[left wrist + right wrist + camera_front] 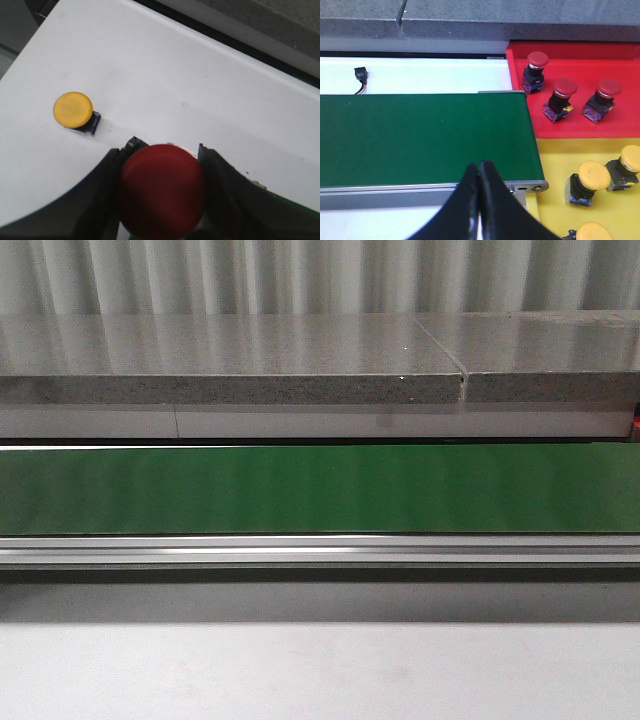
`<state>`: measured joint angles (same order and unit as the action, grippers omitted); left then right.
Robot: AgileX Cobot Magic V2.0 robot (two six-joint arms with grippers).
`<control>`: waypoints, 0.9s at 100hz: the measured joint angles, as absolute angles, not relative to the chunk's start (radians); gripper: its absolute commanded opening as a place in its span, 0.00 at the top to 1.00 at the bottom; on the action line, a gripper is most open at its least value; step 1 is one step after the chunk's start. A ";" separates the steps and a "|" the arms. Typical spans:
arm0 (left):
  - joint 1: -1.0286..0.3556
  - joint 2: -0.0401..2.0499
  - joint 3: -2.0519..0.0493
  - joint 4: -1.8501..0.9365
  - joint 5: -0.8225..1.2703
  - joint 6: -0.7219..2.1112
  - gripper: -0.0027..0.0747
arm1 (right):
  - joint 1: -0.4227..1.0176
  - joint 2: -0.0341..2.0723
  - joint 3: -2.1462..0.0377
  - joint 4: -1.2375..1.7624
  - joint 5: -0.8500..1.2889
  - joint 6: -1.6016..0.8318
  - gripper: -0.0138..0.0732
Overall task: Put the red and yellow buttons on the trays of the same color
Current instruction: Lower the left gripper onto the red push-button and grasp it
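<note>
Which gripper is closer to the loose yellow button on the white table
Left. The left gripper, shut on a red button, is just beside the yellow button. The right gripper is over the green belt.

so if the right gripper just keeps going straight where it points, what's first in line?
Likely the green conveyor belt: the shut right gripper aims over its near edge. Depth is unclear.
</note>
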<state>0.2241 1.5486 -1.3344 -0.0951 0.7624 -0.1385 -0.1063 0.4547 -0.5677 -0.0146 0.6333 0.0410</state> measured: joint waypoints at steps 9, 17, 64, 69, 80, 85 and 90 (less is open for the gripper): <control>0.224 1.537 -1.324 -0.172 0.808 -0.051 0.99 | -0.106 0.455 -0.568 -0.015 0.633 0.041 0.98; 0.224 1.532 -1.305 -0.231 0.834 0.012 0.99 | -0.106 0.455 -0.568 -0.015 0.633 0.041 0.98; 0.137 1.532 -1.153 -0.285 0.784 0.091 0.99 | -0.106 0.455 -0.568 -0.015 0.633 0.041 0.98; 0.130 1.532 -1.140 -0.285 0.772 0.091 0.99 | -0.106 0.455 -0.568 -0.015 0.633 0.041 0.98; 0.127 1.532 -1.115 -0.280 0.752 0.091 0.99 | -0.106 0.455 -0.568 -0.015 0.633 0.041 0.98; 0.127 1.532 -1.107 -0.278 0.746 0.091 0.98 | -0.106 0.455 -0.568 -0.015 0.633 0.041 0.98; 0.127 1.532 -1.099 -0.277 0.743 0.093 0.93 | -0.106 0.455 -0.568 -0.015 0.633 0.041 0.98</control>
